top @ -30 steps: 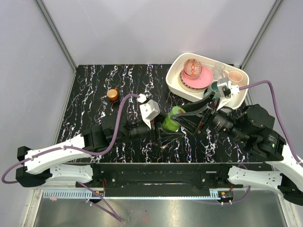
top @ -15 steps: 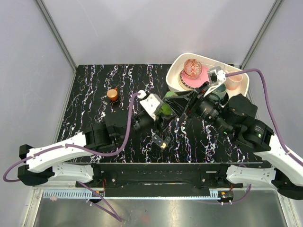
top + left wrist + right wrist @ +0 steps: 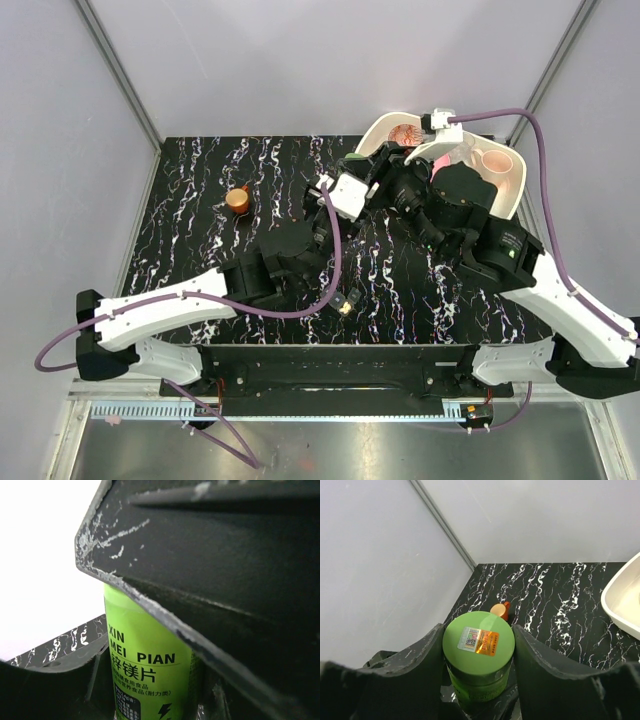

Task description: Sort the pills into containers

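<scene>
A green bottle [image 3: 150,650] with black lettering stands between my left gripper's fingers [image 3: 210,580], which press on its body. My right gripper [image 3: 479,642] is shut on the bottle's green lid [image 3: 479,639], one finger on each side. In the top view both grippers meet high over the table's back middle, the left gripper [image 3: 362,172] beside the right gripper [image 3: 382,172], and they hide most of the bottle. The containers, a small dark pill box [image 3: 338,298], lie on the table near the front, with a yellow speck [image 3: 346,307] at one end.
A small orange cup [image 3: 238,199] stands at the left back, also seen past the lid as the orange cup [image 3: 501,610]. A white tub [image 3: 512,196] at the back right holds a pink plate, a patterned bowl and a peach cup [image 3: 497,160].
Both arms have carried the green bottle up and toward the back of the table. The pill box near the front is now uncovered.
</scene>
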You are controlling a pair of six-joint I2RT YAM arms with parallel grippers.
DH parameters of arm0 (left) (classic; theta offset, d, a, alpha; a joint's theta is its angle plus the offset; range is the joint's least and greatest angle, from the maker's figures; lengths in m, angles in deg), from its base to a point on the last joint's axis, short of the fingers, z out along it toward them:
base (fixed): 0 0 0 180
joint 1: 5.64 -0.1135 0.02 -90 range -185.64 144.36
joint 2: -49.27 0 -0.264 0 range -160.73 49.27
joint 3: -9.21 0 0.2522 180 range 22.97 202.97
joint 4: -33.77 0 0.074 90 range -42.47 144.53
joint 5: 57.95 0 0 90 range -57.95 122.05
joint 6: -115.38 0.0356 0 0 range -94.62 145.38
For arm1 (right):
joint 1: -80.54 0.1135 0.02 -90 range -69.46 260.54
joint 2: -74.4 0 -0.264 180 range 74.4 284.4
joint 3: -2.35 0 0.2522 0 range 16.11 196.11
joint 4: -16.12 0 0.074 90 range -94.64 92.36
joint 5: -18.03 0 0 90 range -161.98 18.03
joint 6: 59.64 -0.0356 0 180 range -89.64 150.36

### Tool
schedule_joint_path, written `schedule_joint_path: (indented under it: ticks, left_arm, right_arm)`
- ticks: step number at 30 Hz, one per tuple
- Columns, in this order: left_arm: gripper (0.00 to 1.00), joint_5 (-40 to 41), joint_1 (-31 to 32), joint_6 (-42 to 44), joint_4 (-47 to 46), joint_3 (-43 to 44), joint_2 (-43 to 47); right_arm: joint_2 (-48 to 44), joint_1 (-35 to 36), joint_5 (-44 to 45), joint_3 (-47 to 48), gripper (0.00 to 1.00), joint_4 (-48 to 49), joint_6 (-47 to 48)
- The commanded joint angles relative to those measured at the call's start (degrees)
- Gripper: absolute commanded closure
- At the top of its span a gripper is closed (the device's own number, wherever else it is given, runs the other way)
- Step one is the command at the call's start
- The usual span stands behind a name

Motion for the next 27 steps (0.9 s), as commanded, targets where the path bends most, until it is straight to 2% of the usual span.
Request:
schedule_joint_path:
  ticks: [1,7,14,24,27]
  left_arm:
    - [1.0,4.4,-0.4,3.2,-17.0,6.7,0.4]
    - [1.0,4.1,-0.4,1.2,-17.6,4.9,1.0]
    - [1.0,3.1,-0.4,-1.2,-18.2,1.7,2.5]
    - [1.0,2.9,-0.4,-5.1,-18.7,-2.0,4.8]
    - [1.0,2.6,-0.4,-5.8,-18.7,-3.2,5.6]
  right_arm:
    - [1.9,0.9,-0.5,1.1,0.78,-8.5,0.8]
    - [-0.9,0.9,-6.3,-0.5,0.55,-3.0,3.2]
    - [-2.3,0.9,-13.8,-0.7,0.41,2.3,4.6]
    - [-3.5,0.9,-15.2,-0.3,0.26,4.3,4.6]
    - [-4.2,0.8,-15.8,-0.2,0.24,4.2,4.6]
